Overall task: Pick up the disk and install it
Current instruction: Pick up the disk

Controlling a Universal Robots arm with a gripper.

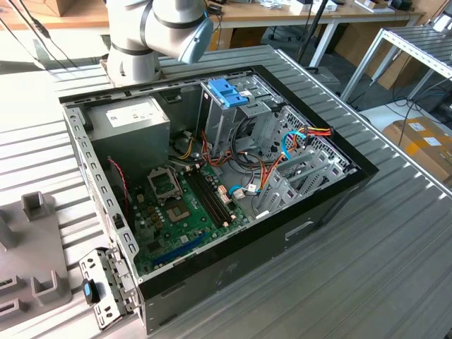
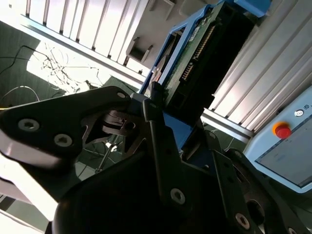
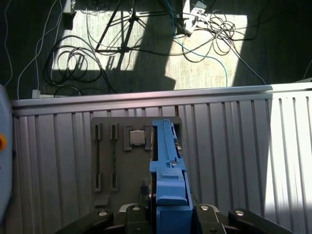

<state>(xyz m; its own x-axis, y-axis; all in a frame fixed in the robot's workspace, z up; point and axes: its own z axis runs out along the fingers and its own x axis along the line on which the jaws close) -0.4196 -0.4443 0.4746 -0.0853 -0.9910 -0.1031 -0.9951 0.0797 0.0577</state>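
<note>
gripping the disk (image 3: 164,146) at one end, the fingers (image 2: 163,146) are closed on it, a dark finger on each side of its blue plastic rail. in the first wrist view the disk is seen edge-on, the blue rail facing the camera, and it runs straight out from between the fingers over a grey fixture plate (image 3: 105,161). that plate lies on the ribbed metal bench (image 3: 234,161) and holds a square processor chip (image 3: 137,137) just beside the disk, with narrow slots further to the side; whether the disk touches the plate cannot be told. beyond the bench edge, cables (image 3: 78,63) lie on the sunlit floor. in the second wrist view the disk (image 2: 214,63) shows its green circuit board and dark body framed by the blue rail, reaching away from the fingers, with a red button (image 2: 282,130) on a pale panel off to one side. in the exterior view the arm (image 1: 155,35) stands behind an open computer case (image 1: 311,205) lying on the bench. inside the case, a blue bracket (image 1: 229,92) sits on top of the drive cage, a grey power supply (image 1: 131,120) lies toward the exterior view's left of that cage, and the green motherboard (image 1: 176,219) covers the case floor nearer the camera.
</note>
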